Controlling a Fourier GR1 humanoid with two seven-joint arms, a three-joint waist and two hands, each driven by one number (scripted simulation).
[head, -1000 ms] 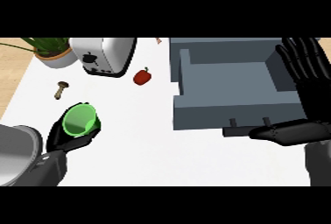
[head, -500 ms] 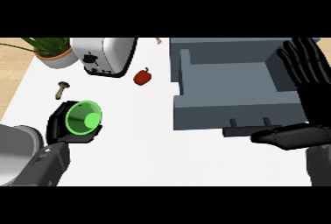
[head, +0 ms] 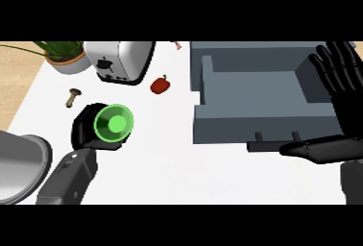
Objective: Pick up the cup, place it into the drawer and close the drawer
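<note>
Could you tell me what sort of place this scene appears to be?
Most likely a kitchen counter: a toaster stands on the white top beside a potted plant, and a grey drawer is pulled open.

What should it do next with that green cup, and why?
Probably carry it rightward toward the open drawer. The left hand is curled round the green cup, well left of the drawer, and the drawer holds nothing visible. The right hand rests open beside it.
</note>
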